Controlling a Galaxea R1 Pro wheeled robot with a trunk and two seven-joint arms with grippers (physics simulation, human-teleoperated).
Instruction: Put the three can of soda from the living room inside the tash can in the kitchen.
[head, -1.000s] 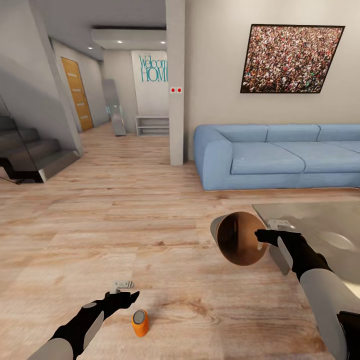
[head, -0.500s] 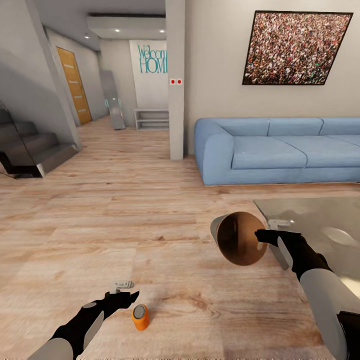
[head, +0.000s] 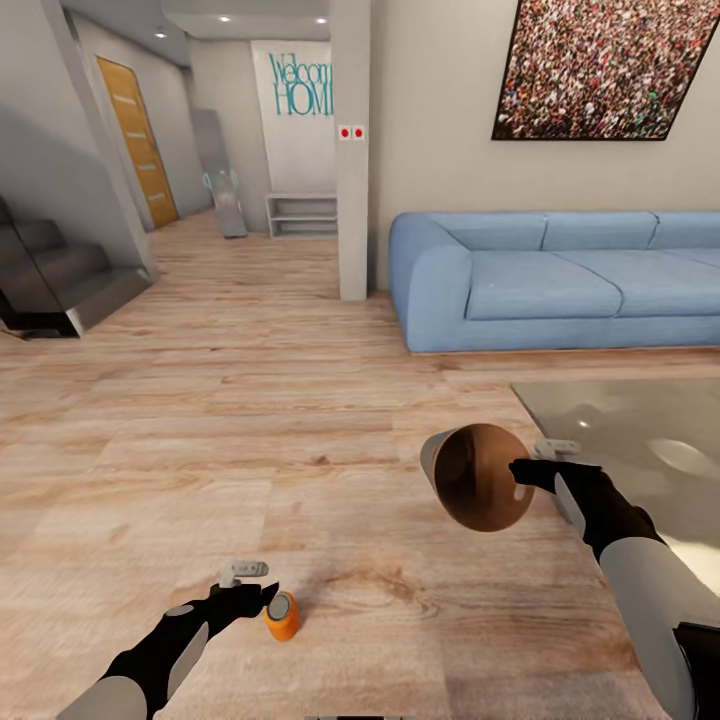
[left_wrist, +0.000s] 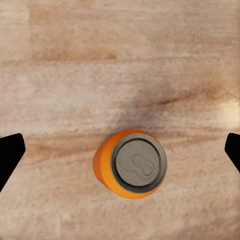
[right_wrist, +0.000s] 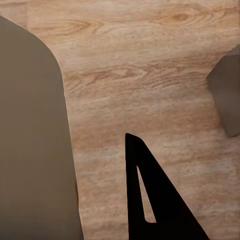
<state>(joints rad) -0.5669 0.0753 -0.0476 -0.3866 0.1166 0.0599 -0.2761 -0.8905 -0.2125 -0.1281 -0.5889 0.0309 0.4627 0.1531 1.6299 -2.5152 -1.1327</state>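
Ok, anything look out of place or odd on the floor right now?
Yes: an orange soda can stands upright on the bare wood floor, just beside the left gripper, whose fingers sit wide open. The trash can is off the floor too, held tipped sideways by the right gripper.

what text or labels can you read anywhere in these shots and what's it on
"Welcom" above "HOM", teal lettering on the far white hallway wall; a pillar cuts off the right end of both words.
Orange soda can: no readable brand or print on the side or silvery top.
Framed picture over the sofa: a speckled image, no words.
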